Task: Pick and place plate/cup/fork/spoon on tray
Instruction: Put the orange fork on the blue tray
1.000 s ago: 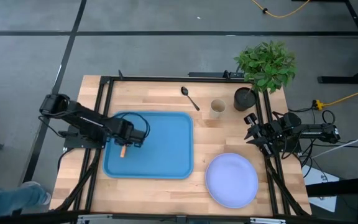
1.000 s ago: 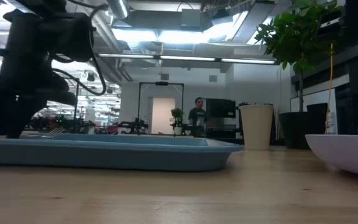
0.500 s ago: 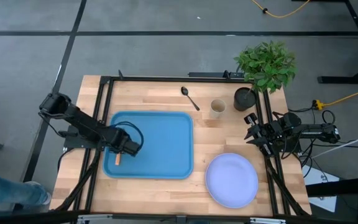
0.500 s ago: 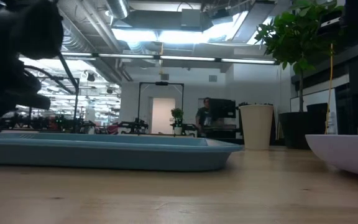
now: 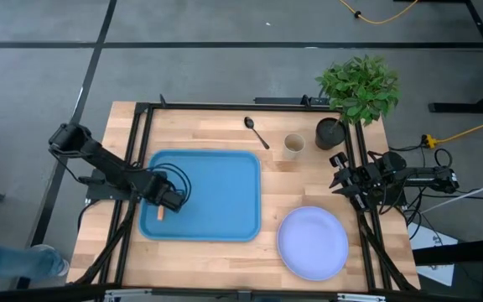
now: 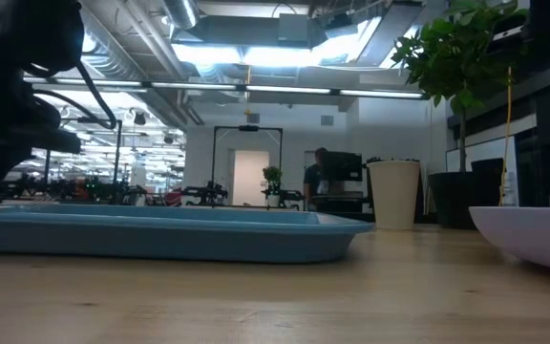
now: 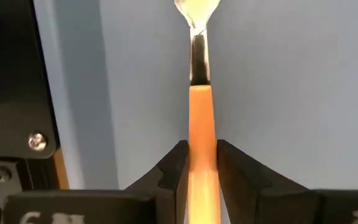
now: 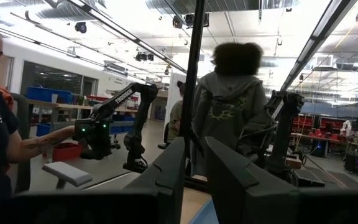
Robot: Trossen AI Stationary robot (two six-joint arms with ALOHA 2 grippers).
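The blue tray (image 5: 216, 197) lies left of the table's middle. My left gripper (image 5: 165, 205) is over its left part, shut on the fork (image 5: 159, 214), whose orange handle (image 7: 201, 124) and silver tines (image 7: 196, 9) show over the tray floor. The lavender plate (image 5: 312, 243) rests at the near right. The tan cup (image 5: 293, 145) stands upright at the far side, and the dark spoon (image 5: 256, 132) lies left of it. My right gripper (image 5: 340, 180) waits slightly open at the right edge. My left gripper pinches the fork's orange handle (image 7: 202, 163) between its two fingers (image 7: 174, 171), on the part away from the tines. The fingers point down across the fork, which lies level between them, low over the tray floor. Whether the fork touches the tray, I cannot tell.
A black pot with a green plant (image 5: 332, 132) stands at the far right corner, beside the cup. Black frame rails (image 5: 137, 151) run along the table's left and right sides. People show in the room beyond the table (image 8: 232, 112).
My left gripper has gone toward the table's left and near edges, carrying the fork over the tray's left part. In the low view the gripper and the fork's tines have slid out at the picture's left.
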